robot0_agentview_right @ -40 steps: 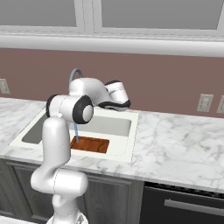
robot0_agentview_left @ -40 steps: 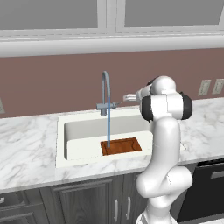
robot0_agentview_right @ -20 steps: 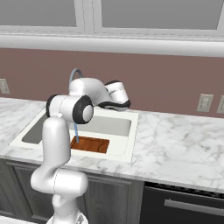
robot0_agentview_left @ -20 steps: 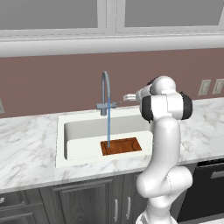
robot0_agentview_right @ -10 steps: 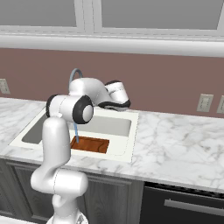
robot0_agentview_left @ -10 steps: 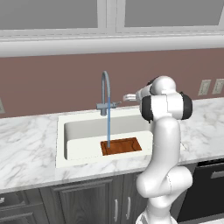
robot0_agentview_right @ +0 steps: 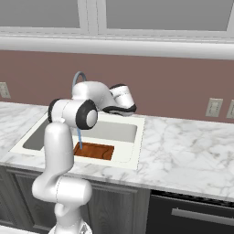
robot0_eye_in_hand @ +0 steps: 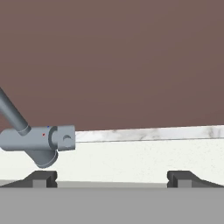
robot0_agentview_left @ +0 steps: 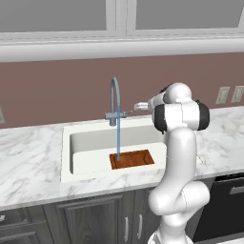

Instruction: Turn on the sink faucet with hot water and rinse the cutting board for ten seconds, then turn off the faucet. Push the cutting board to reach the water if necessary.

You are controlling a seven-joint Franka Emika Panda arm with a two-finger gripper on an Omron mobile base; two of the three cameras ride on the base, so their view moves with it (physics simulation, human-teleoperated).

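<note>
Nothing moved, water [robot0_agentview_left: 117,138] still hitting cutting board [robot0_agentview_left: 132,159]

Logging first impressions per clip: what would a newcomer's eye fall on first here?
The thin blue water falling from the tall sink faucet onto the left end of the reddish cutting board, which lies at the front of the white sink. Next, the white arm reaching across, its gripper open beside the faucet's handle, apart from it.

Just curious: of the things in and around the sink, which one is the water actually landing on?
The cutting board: the water meets its left end, not the sink.
</note>
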